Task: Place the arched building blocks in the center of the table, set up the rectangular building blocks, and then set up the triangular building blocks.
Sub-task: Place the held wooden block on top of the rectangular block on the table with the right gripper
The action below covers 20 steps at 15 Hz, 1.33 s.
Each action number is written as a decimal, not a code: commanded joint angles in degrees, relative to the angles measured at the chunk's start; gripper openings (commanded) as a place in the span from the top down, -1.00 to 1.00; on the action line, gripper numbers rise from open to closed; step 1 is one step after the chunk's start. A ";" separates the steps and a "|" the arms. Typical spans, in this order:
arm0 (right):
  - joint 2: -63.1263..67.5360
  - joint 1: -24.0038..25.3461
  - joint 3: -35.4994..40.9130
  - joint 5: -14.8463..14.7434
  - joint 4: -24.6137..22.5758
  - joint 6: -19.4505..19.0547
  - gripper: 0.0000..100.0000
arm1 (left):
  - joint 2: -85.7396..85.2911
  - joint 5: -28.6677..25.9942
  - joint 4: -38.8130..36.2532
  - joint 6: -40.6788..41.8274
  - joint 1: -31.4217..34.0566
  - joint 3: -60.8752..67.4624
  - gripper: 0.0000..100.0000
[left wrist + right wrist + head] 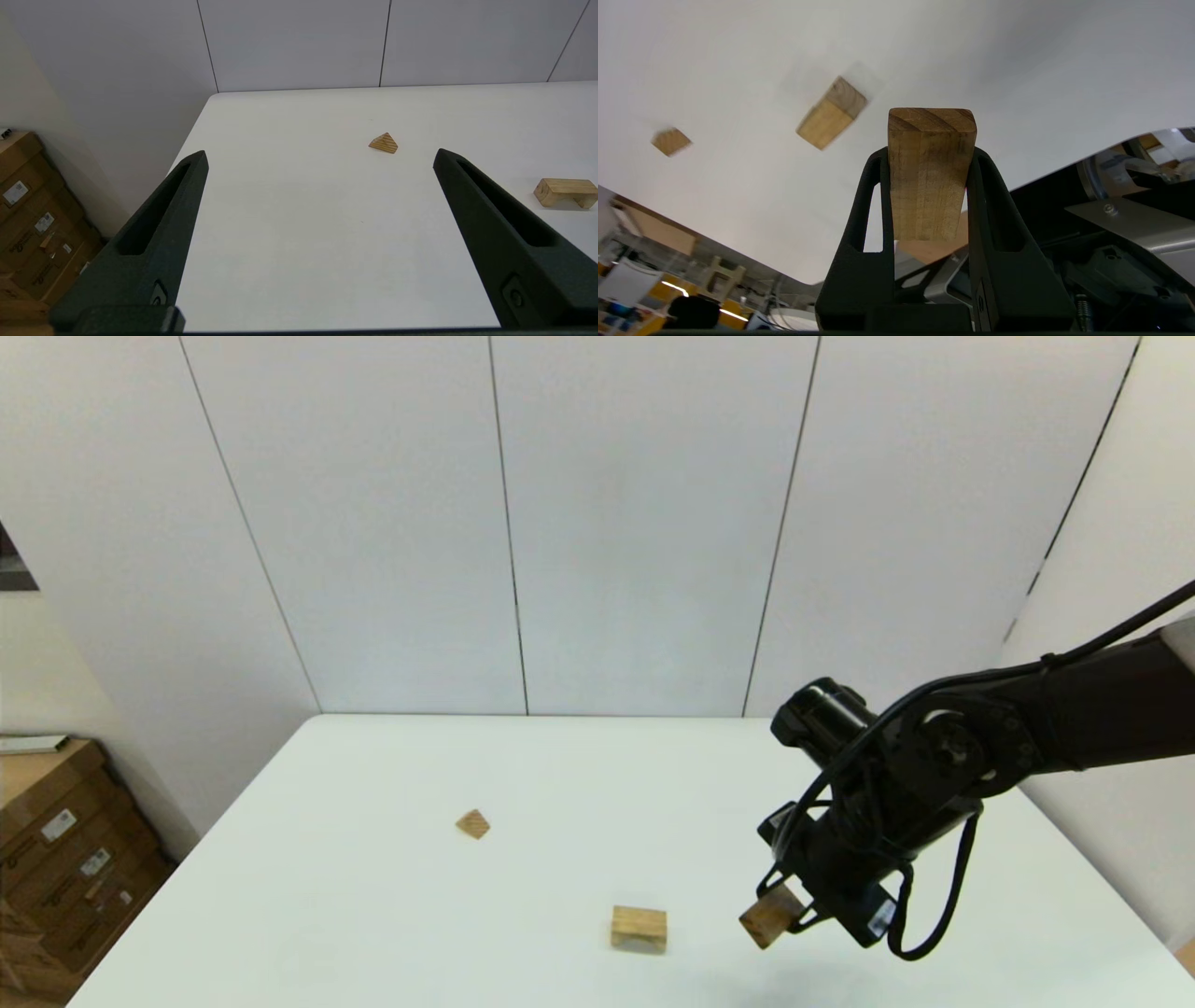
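Slab (771, 917) in right claw (789, 919), aloft

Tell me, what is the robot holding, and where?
The right pincer holds the rectangular wooden block by its two long sides; the left pincer holds nothing.

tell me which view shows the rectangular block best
The right wrist view: the rectangular block fills the middle, clamped between the right gripper jaws. The head view shows only its end poking from the gripper, above the table. The left wrist view misses it.
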 commanded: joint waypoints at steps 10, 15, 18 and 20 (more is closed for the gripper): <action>4.65 8.88 -9.52 -0.49 0.86 -13.71 1.00 | 0.07 -0.03 -0.02 0.00 0.02 0.18 -1.00; 6.94 12.05 -11.81 -6.20 0.95 -24.52 1.00 | 0.07 0.06 -0.02 0.00 0.02 0.18 -1.00; 6.58 11.52 -10.75 -10.69 2.27 -42.80 1.00 | 0.07 0.06 -0.02 0.00 0.02 0.18 -1.00; 6.14 10.55 -9.52 -14.82 3.94 -58.18 1.00 | 0.07 -0.03 -0.02 0.00 0.02 0.18 -1.00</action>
